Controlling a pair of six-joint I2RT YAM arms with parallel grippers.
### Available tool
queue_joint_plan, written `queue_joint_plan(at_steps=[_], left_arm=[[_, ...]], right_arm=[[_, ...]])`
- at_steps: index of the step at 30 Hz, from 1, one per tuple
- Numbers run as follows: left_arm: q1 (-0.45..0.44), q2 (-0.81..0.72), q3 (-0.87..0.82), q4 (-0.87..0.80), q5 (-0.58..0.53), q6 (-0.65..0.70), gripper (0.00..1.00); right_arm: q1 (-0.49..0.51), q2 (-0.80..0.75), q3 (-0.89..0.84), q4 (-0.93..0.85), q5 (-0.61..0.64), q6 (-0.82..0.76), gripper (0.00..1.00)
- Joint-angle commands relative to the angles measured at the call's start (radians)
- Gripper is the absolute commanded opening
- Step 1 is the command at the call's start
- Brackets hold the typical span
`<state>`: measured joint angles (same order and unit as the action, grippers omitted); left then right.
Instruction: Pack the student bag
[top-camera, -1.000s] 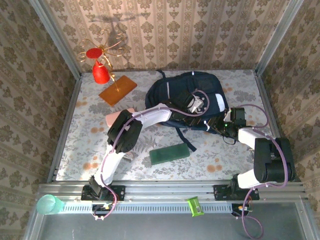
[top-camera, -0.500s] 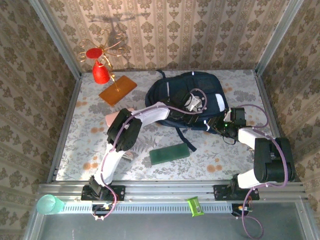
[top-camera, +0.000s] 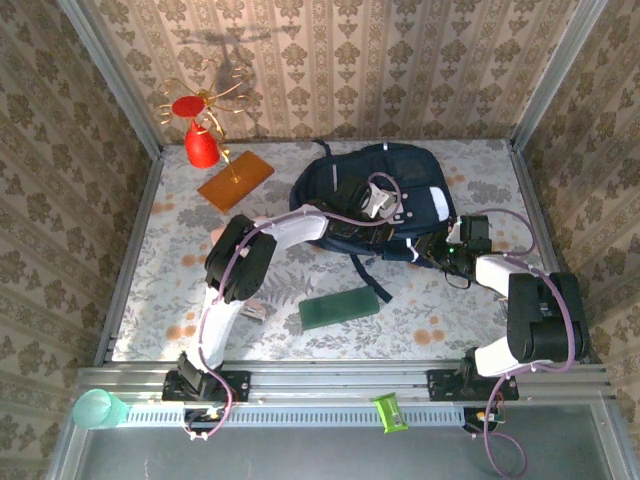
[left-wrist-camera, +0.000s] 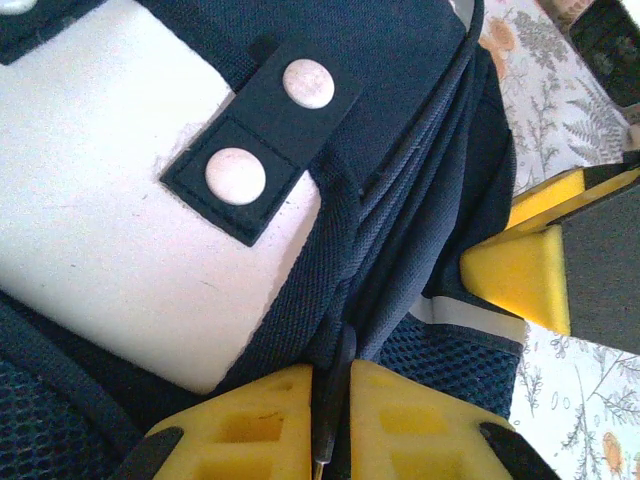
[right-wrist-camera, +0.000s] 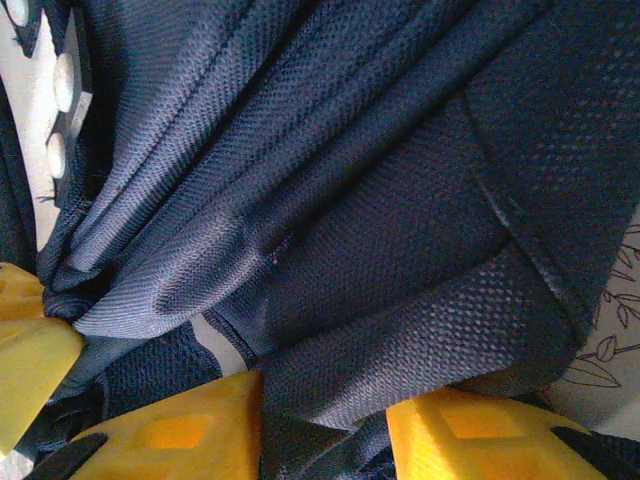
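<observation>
The student bag (top-camera: 345, 180), a big navy backpack with a white patch (left-wrist-camera: 110, 230), lies at the back middle of the table. My left gripper (top-camera: 393, 214) rests on top of it. In the left wrist view my left gripper (left-wrist-camera: 333, 400) is shut on a thin dark zip pull (left-wrist-camera: 338, 372) at a seam beside the patch. My right gripper (top-camera: 438, 248) is at the bag's right edge. In the right wrist view my right gripper (right-wrist-camera: 325, 430) pinches a thick fold of navy fabric (right-wrist-camera: 400, 350) between its yellow fingers (right-wrist-camera: 190, 430).
A green flat box (top-camera: 339, 307) lies in front of the bag beside a loose strap (top-camera: 372, 282). An orange board (top-camera: 235, 180) and a red cone on a wire stand (top-camera: 202, 146) are at the back left. A teal cup (top-camera: 97, 408) sits on the front rail.
My left gripper closed on the zip pull and slid a little up and left across the bag. The right arm has not moved.
</observation>
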<state>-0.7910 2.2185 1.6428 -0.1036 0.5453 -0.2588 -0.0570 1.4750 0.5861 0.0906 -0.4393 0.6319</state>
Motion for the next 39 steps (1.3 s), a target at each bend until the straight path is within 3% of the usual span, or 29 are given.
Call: queue_joint_plan(at_steps=[1, 11, 20, 29, 35, 39], left_arm=[[0.014, -0.039, -0.008, 0.019, 0.075, -0.034, 0.14], [0.007, -0.01, 0.011, -0.061, 0.204, 0.031, 0.21], [0.002, -0.036, 0.004, -0.07, 0.303, 0.083, 0.2], [0.0, -0.111, -0.115, 0.122, 0.246, 0.063, 0.23], [-0.011, -0.087, -0.06, -0.013, 0.052, 0.124, 0.24], [-0.037, -0.071, -0.019, -0.089, -0.064, 0.187, 0.33]], right_arm=[[0.0, 0.03, -0.006, -0.011, 0.008, -0.005, 0.39], [-0.001, 0.027, -0.011, -0.009, 0.009, -0.004, 0.39], [-0.001, 0.029, -0.011, -0.008, 0.009, -0.003, 0.39], [-0.001, 0.042, -0.009, 0.001, 0.005, -0.003, 0.39], [-0.001, 0.05, -0.011, 0.008, 0.001, -0.003, 0.39], [-0.001, 0.053, -0.008, 0.008, -0.001, -0.003, 0.39]])
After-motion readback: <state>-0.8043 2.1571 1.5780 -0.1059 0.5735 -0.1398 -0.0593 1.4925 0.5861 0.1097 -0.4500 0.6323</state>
